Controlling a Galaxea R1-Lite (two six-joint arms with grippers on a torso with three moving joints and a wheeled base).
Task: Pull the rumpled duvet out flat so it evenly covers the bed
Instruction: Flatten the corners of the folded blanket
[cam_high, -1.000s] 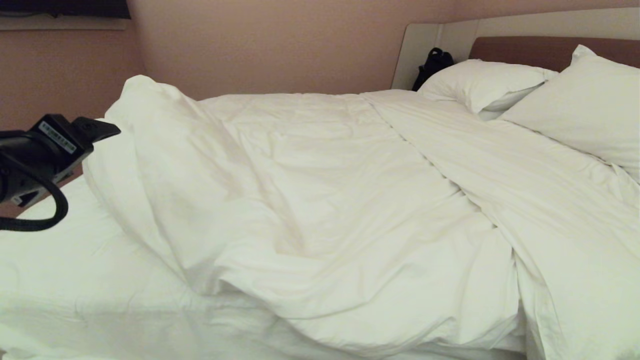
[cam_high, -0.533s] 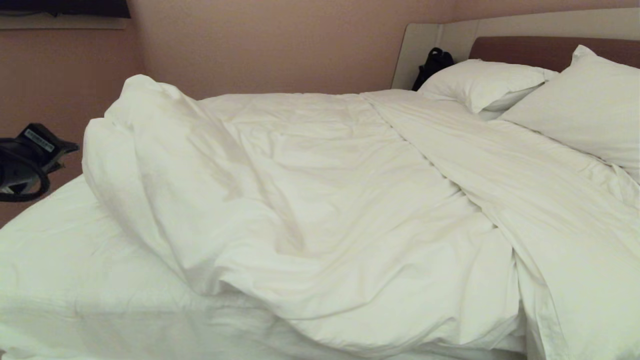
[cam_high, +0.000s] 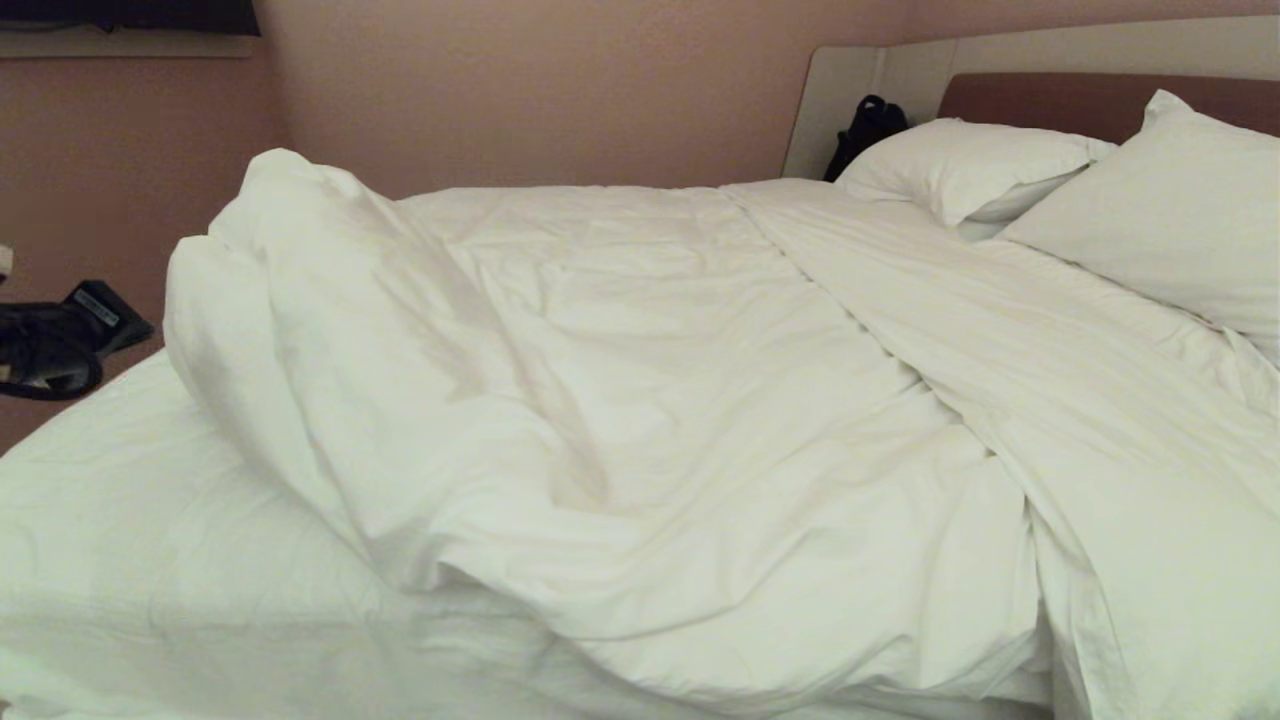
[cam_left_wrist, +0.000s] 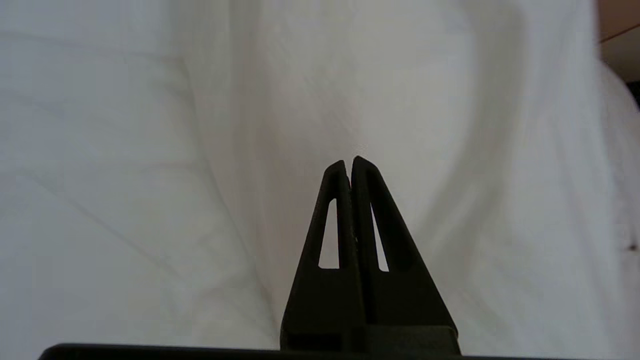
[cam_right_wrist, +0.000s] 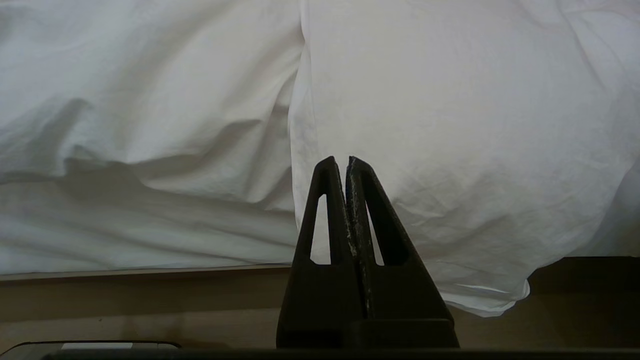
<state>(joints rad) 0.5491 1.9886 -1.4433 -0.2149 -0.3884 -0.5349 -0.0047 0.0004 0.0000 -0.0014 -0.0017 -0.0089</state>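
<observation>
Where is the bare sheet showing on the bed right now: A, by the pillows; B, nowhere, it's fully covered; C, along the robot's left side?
C: the duvet is bunched toward the middle and right, leaving bare fitted sheet on the robot's left.

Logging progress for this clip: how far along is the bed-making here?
Little looks done: the puffy white duvet lies bunched toward the two white pillows, leaving the thin white fitted sheet bare at the foot of the low bed. Nothing is in hand: the left pincer, at the head view's left edge, and the right pincer are both shut on nothing. Left: the whole pull flat.
</observation>
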